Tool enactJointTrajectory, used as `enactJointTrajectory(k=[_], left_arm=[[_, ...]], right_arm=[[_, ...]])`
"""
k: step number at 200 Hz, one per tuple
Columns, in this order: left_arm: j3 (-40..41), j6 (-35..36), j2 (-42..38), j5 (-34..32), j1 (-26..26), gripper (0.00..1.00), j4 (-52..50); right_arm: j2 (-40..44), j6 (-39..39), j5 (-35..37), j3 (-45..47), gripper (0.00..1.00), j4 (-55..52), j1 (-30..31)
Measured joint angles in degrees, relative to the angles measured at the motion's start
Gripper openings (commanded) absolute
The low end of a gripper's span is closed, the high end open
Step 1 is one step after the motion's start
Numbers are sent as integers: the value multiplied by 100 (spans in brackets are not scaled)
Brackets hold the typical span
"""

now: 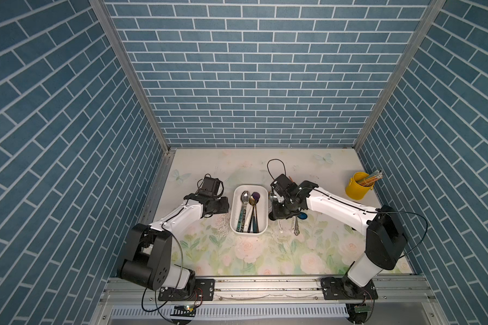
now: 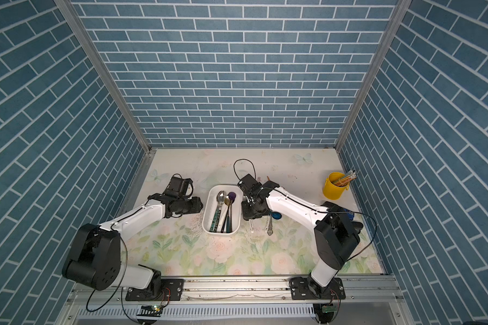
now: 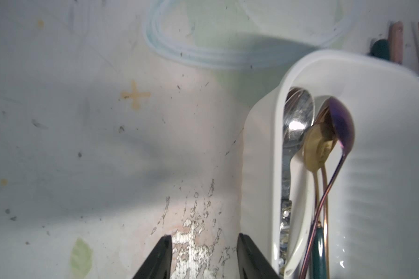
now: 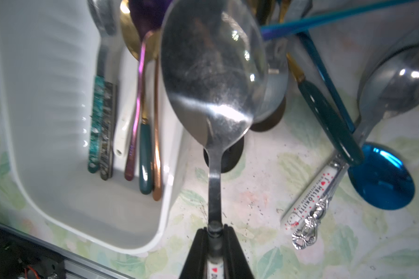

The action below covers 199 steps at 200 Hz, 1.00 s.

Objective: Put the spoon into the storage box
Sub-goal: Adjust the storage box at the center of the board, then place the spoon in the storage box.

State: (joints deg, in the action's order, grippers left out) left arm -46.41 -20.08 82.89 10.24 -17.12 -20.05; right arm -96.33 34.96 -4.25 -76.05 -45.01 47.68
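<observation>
Firmly clamped by its handle in the right gripper (image 4: pixel 214 228), a silver spoon (image 4: pixel 211 72) hangs just right of the white storage box (image 4: pixel 46 72), where other spoons (image 4: pixel 136 108) lie; the left gripper (image 3: pixel 205 241) gapes empty.

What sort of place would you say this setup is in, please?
Probably a robot test booth rather than a home: printed blue brick panels sit in an aluminium frame, and a left arm and a right arm are bolted to a rail beside a flower-printed table.

Handle of held spoon (image 4: pixel 213 79) cut off at frame edge past right claw (image 4: pixel 214 229), storage box (image 3: pixel 385 181) blurred, cropped.
</observation>
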Motion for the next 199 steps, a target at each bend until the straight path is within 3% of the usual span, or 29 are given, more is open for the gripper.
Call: enactJointTrajectory(k=[81, 199], left_arm=[[544, -144, -87, 341, -96, 48, 155], [811, -590, -240, 472, -710, 48, 297]], right_arm=[[-1679, -501, -501, -1633, 4, 149, 0], [-2146, -522, -824, -1497, 5, 448, 0]])
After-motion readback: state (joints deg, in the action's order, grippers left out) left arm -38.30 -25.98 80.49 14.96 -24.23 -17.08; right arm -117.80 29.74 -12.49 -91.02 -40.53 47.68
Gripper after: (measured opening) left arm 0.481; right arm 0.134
